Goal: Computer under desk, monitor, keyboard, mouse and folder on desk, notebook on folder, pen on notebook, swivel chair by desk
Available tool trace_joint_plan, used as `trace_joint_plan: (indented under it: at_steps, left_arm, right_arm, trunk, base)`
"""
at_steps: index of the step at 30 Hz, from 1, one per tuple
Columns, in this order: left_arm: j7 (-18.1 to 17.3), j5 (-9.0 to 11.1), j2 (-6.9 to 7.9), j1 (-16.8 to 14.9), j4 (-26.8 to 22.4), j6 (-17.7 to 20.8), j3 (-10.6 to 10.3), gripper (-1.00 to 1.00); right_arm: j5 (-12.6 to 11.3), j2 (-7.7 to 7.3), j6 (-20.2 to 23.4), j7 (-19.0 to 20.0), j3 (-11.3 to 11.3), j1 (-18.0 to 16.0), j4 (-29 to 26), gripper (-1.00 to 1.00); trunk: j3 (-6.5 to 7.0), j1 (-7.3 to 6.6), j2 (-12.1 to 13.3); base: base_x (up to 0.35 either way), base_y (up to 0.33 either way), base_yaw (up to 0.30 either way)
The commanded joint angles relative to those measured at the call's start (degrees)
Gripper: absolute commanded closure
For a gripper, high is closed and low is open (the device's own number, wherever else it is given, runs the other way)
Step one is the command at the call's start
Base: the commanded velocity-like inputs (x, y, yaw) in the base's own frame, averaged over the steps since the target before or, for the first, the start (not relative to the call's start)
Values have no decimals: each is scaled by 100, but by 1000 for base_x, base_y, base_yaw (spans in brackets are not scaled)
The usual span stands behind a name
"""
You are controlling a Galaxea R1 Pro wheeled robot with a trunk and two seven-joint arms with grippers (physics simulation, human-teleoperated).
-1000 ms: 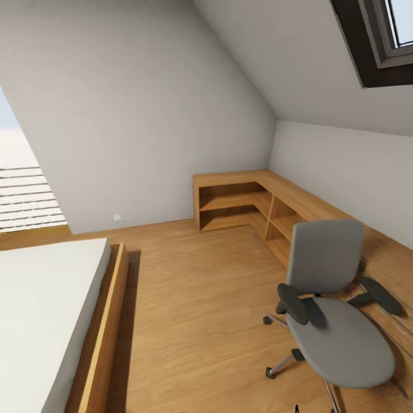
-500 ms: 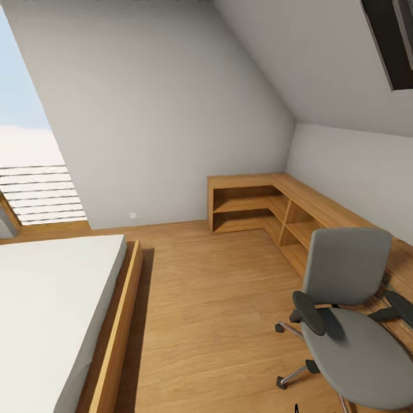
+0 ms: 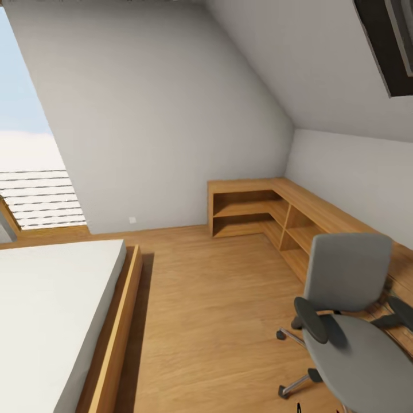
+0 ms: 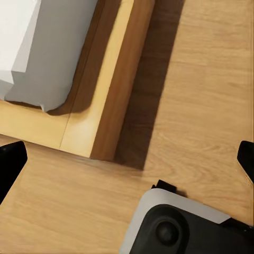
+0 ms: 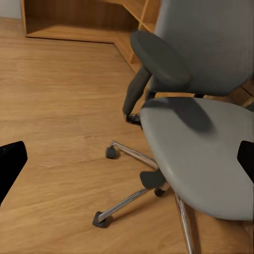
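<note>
The grey swivel chair stands at the lower right of the head view on the wooden floor, its back toward the low shelving. Its seat is bare in the right wrist view, with dark armrests on each side. My right gripper hangs open in front of the chair's seat and chrome base, its black fingertips wide apart. My left gripper is open too, above the floor beside the bed frame, holding nothing.
A bed with a wooden frame takes up the left. A low L-shaped wooden shelf unit runs along the far and right walls. Open floor lies between bed and chair. My grey and black base is below the left gripper.
The whole picture has shifted: the camera turned, so the chair and shelves now sit further right and the left window shows more. Nothing in the room itself has moved.
</note>
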Motion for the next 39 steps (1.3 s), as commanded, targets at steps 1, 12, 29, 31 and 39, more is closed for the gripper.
trace_joint_plan:
  at_steps: [1, 12, 29, 31, 39]
  left_arm:
    - [1, 40, -1, 1, -10, -9, -6, -100]
    - [-20, 40, -1, 1, -10, -8, -6, -100]
    - [-20, 40, -1, 1, -10, -8, -6, -100]
    - [-22, 40, -1, 1, -10, -7, -6, -100]
    - [-24, 40, -1, 1, -10, -4, -6, -100]
  right_arm:
    - [-5, -4, -1, -53, 49, -2, -7, -100]
    - [-8, 0, -1, -53, 35, -2, -22, -100]
    - [-13, 1, 1, -53, 16, -2, -32, -100]
    - [-13, 1, 2, -53, 15, -1, -32, -100]
    - [-13, 1, 5, -53, 20, -2, -32, -100]
  trunk:
    - [-1, 6, -10]
    - [69, 6, -10]
    - [76, 6, -10]
    - [76, 6, -10]
    - [76, 6, -10]
  base:
    - [257, 0, 0]
    - [314, 0, 0]
    - [332, 0, 70]
    - [333, 0, 250]
    - [333, 0, 151]
